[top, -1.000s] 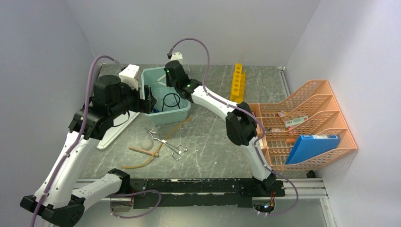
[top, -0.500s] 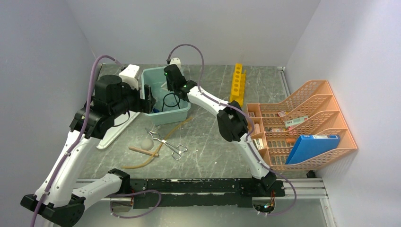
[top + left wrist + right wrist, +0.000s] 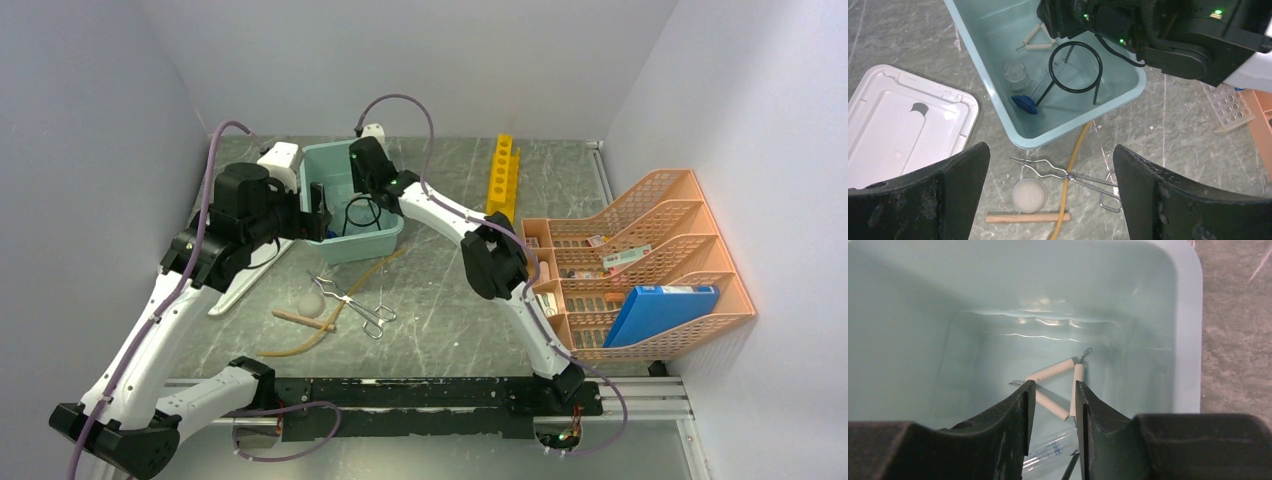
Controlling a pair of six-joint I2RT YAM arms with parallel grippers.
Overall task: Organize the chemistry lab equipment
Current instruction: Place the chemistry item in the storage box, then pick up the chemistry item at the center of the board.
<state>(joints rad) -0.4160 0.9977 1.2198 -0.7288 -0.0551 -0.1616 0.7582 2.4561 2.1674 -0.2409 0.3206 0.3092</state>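
Right fingers slightly apart, empty, over wire triangle on tub floor, upper left of top view | left fingers spread, empty | risk: snagging ring stand on exit, tipping tub

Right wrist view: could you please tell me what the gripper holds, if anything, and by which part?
Nothing is held: the right gripper stands open above the clay triangle, which lies loose on the floor of the pale teal tub.
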